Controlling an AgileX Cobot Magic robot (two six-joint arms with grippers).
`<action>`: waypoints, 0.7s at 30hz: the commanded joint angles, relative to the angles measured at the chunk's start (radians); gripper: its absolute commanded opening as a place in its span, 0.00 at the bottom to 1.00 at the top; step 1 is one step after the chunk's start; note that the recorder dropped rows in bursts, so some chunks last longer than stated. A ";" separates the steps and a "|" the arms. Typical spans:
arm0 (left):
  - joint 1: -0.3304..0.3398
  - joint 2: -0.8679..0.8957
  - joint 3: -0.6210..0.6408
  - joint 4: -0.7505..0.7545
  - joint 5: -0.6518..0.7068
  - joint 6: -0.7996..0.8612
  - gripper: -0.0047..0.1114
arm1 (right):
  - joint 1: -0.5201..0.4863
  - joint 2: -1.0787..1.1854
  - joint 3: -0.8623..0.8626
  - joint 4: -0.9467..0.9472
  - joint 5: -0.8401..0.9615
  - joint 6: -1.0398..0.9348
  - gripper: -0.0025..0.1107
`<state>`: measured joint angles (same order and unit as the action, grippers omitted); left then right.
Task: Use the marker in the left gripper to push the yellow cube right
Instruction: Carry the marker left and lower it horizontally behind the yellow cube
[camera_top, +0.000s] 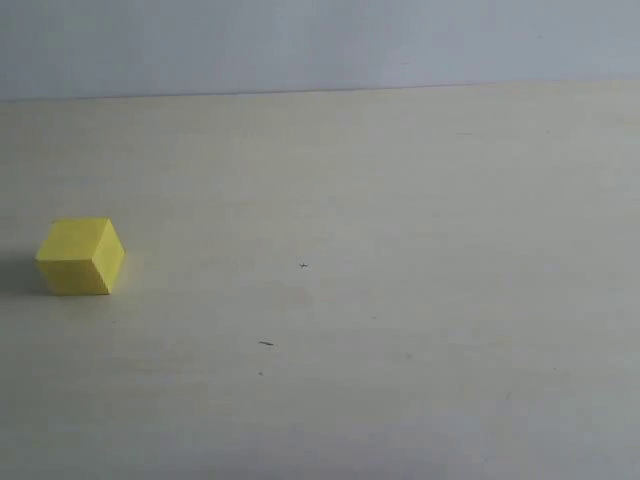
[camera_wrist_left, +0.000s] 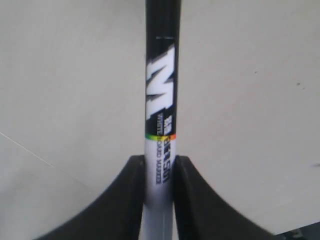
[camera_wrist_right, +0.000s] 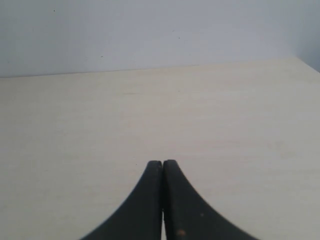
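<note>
The yellow cube (camera_top: 81, 256) rests on the pale table near the left edge of the exterior view, one flat face turned toward the camera. Neither arm shows in that view. In the left wrist view my left gripper (camera_wrist_left: 160, 161) is shut on the marker (camera_wrist_left: 161, 95), clamping its white barrel; the black part with the large printed label runs out past the fingertips and off the frame. The cube does not appear in that view. My right gripper (camera_wrist_right: 162, 163) is shut with nothing between its fingers, above bare table.
The light wooden table (camera_top: 400, 250) spreads wide to the right of the cube, with a few small dark specks (camera_top: 303, 265). A pale grey wall (camera_top: 320, 40) rises behind the table's far edge.
</note>
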<state>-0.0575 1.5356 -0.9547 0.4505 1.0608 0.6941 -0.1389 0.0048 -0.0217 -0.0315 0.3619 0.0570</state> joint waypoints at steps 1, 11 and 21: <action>0.045 0.046 -0.032 0.070 -0.055 0.068 0.04 | -0.008 -0.005 0.004 -0.001 -0.004 -0.002 0.02; 0.117 0.142 -0.039 0.004 -0.403 0.347 0.04 | -0.008 -0.005 0.004 -0.001 -0.004 -0.002 0.02; 0.173 0.284 -0.073 -0.090 -0.472 0.580 0.04 | -0.008 -0.005 0.004 -0.001 -0.004 -0.002 0.02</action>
<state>0.0967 1.7988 -1.0186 0.4263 0.6011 1.1758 -0.1389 0.0048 -0.0217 -0.0315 0.3619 0.0570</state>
